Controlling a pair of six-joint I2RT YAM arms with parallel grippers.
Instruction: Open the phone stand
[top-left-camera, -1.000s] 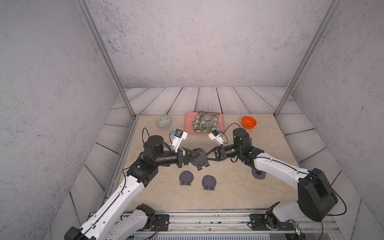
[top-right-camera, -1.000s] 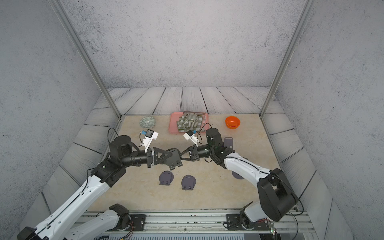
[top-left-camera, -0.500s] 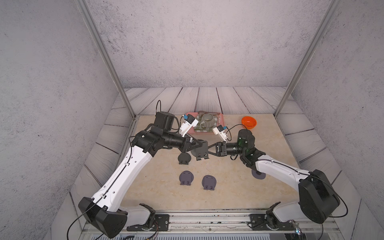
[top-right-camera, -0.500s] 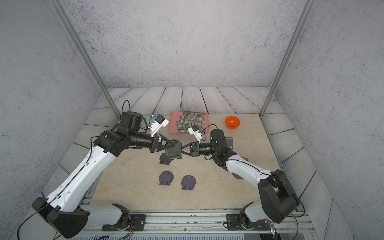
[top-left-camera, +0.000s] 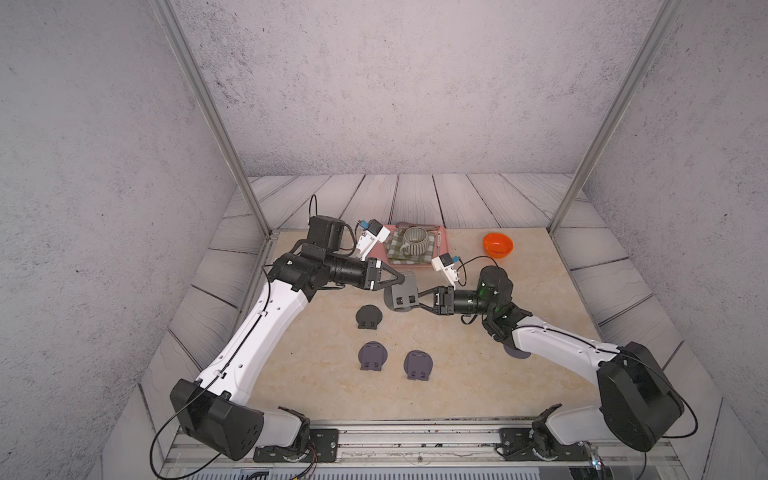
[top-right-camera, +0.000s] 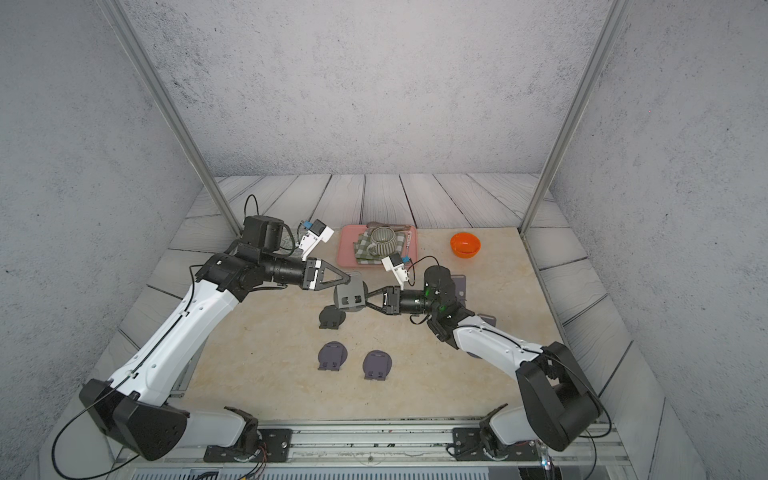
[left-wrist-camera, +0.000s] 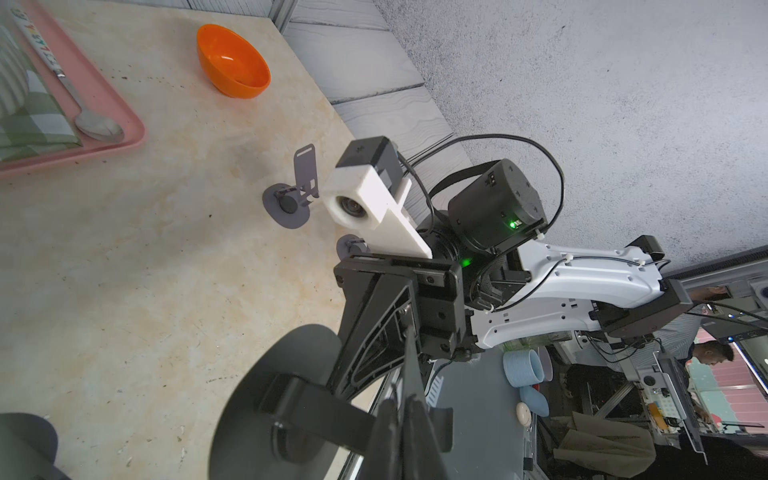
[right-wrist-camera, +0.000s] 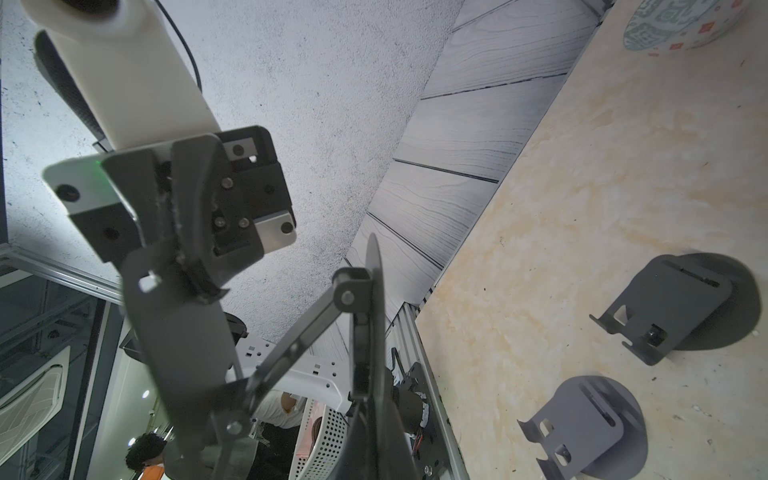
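Left hand: closed on the back plate of the phone stand, pinching it near one end.
Right hand: closed on the rim of the round base, facing my left hand.
Phone stand, place: in the air between my 2 hands, clear of the worktop, just in front of the pink tray.
Why 2 grips: 1 hand anchors the base so the other can swing the plate about the hinge. Lifted, the plate has room to turn without scraping the worktop.
Hinge arm: it slants between plate and base, so I judge the stand partly unfolded, not yet at a usable angle.
Other stands: 3 folded stands lie nearer my bases, apart from the work. 2 opened stands stand upright by my right arm.
Next, as I judge: spread plate and base further apart, slowly, since the thin metal edges may slip from my grip.
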